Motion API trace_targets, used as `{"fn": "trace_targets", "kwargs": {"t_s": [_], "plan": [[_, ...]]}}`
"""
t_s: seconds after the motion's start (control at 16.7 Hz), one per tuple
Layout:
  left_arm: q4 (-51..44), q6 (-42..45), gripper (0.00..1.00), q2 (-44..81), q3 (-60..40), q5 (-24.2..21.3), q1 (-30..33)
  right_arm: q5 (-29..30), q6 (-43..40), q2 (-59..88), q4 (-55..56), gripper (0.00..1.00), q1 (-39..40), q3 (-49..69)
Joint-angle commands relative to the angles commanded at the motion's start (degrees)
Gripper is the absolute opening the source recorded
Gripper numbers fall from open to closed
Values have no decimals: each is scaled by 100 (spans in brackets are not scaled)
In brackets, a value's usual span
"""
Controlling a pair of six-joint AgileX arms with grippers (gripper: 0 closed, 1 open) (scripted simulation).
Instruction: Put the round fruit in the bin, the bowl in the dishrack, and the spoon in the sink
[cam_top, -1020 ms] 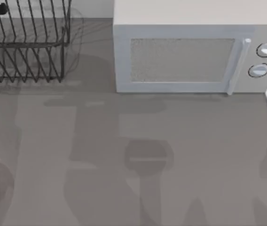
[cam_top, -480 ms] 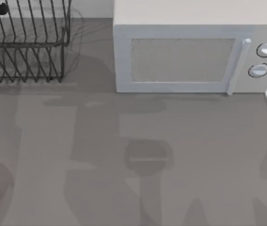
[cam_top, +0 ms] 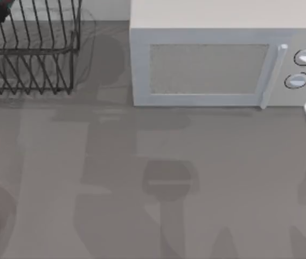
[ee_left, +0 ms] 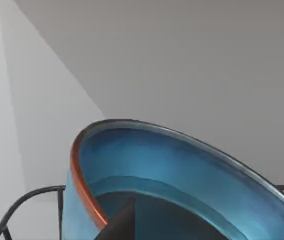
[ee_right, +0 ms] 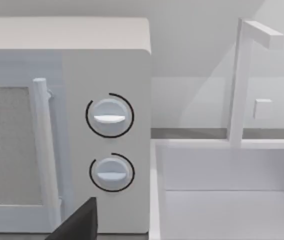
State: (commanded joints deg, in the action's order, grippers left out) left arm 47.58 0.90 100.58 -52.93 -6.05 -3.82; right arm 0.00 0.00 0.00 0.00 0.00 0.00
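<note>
Left wrist view: bowl (ee_left: 182,175), blue-teal inside with reddish-brown rim, tilted, sits just above black wires of the dishrack (ee_left: 17,207). One dark finger (ee_left: 119,225) of the left claw lies against the bowl's rim, so the claw looks clamped on the bowl.

Top view: dishrack (cam_top: 29,48) at table's (cam_top: 196,178) far left; microwave (cam_top: 223,59) to its right.

Right wrist view: microwave dials (ee_right: 109,117), sink (ee_right: 232,190) beside it with faucet (ee_right: 242,80). Right claw's dark finger (ee_right: 79,222) at the frame edge; its spread cannot be told
</note>
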Motion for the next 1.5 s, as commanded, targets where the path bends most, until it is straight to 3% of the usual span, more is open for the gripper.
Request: {"fn": "trace_targets", "kwargs": {"t_s": [0.54,0.78,1.08,1.5], "plan": [[-2,0,100,-4,-1,0,-10,0,0,0,0,100,0,0],[-250,-4,100,-573,270,34,11,0,0,0,0,100,0,0],[-1119,-21,100,-2433,1245,141,81,0,0,0,0,100,0,0],[-2850,-52,100,-6265,3181,361,223,0,0,0,0,100,0,0]]}}
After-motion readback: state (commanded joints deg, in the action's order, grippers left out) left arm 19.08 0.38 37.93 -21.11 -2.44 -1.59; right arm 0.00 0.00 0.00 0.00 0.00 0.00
